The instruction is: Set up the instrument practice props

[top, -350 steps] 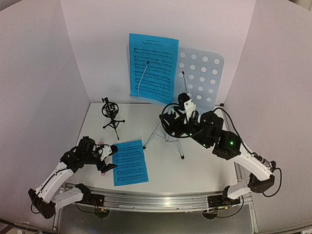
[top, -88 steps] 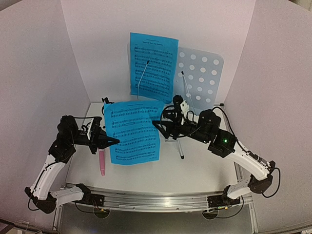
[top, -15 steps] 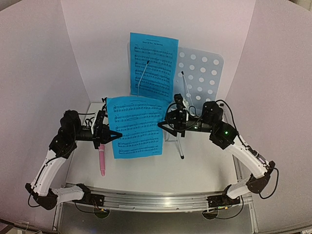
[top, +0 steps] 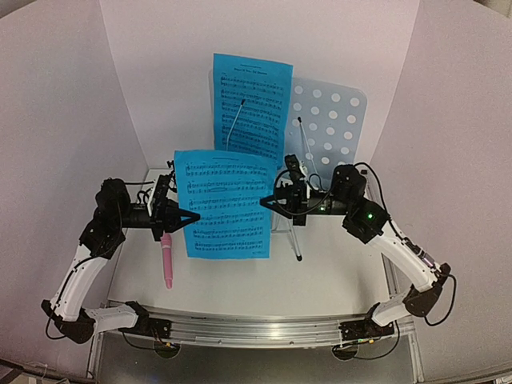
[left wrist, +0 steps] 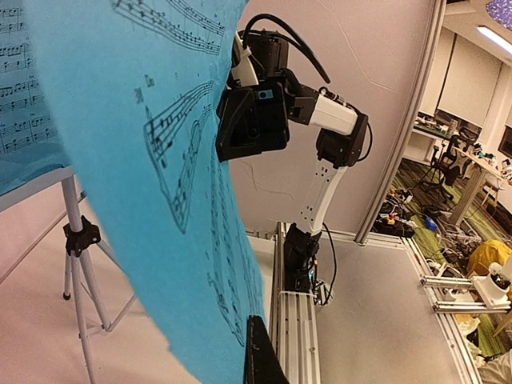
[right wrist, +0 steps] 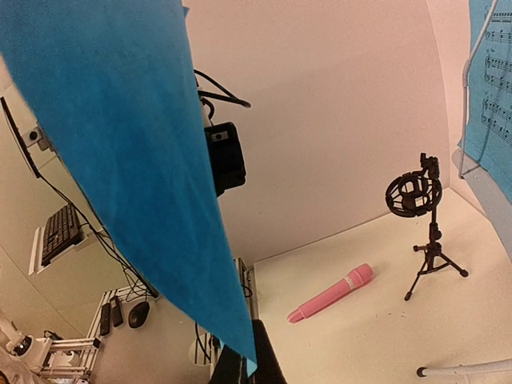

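Note:
A blue sheet-music page (top: 224,204) hangs upright in the air between both arms. My left gripper (top: 192,217) is shut on its left edge and my right gripper (top: 266,202) is shut on its right edge. The page's printed side fills the left wrist view (left wrist: 144,200), pinched at my left gripper (left wrist: 258,346). Its plain back side (right wrist: 136,160) runs down into my right gripper (right wrist: 250,362). Behind stands the pale-blue music-stand desk (top: 334,120) with another blue page (top: 250,108) on its left half. The pink microphone (top: 166,261) lies on the table.
The stand's silver tripod legs (top: 294,238) reach down onto the table behind the held page. The small black mic mount (right wrist: 422,210) stands at the back left, beyond the pink microphone (right wrist: 332,294). White walls enclose the table on three sides.
My right gripper has shut on the page's right edge. The page has risen a little and now hangs flatter between the two arms.

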Available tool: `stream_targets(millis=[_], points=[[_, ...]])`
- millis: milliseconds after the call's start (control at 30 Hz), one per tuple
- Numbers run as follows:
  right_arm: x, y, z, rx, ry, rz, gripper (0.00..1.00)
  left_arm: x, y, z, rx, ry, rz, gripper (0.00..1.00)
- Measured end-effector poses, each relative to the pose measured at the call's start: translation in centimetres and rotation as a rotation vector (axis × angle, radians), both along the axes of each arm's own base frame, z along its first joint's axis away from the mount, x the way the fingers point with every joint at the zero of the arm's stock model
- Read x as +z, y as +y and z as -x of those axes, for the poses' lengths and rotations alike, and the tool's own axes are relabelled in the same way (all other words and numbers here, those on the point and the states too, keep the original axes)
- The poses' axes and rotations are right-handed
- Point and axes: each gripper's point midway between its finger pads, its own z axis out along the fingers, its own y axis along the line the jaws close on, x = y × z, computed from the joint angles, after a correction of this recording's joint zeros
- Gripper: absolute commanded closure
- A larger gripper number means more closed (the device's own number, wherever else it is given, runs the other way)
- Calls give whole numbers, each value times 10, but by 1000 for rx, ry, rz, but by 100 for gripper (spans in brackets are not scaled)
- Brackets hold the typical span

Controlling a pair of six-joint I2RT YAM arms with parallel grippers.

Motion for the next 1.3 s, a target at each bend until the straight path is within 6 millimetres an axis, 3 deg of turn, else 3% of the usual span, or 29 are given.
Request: stream_targets(millis=[367, 633, 667, 700, 800, 900, 1033, 1233, 1300], points=[[-7, -12, 9, -4, 9, 3, 100, -10, -6, -13, 28, 6, -29, 100], [-9, -15, -4, -82, 42, 5, 100, -10, -9, -23, 60, -17, -35, 100], [-8, -16, -7, -101, 49, 5, 100, -9, -9, -25, 65, -26, -36, 98], [-7, -16, -9, -116, 55, 5, 100, -8, -10, -28, 71, -35, -37, 88], [12, -22, -17, -176, 54, -15, 100, -5, -14, -36, 84, -56, -38, 47], [50, -39, -24, -253, 19, -75, 100, 1, -16, -45, 102, -79, -34, 28], [105, -63, -20, -327, -40, -171, 100, 26, -21, -62, 146, -153, 7, 26], [184, -111, -2, -459, -158, -322, 100, 75, -26, -77, 197, -262, 116, 33], [197, -124, 0, -505, -189, -348, 100, 86, -30, -81, 216, -263, 149, 31]])
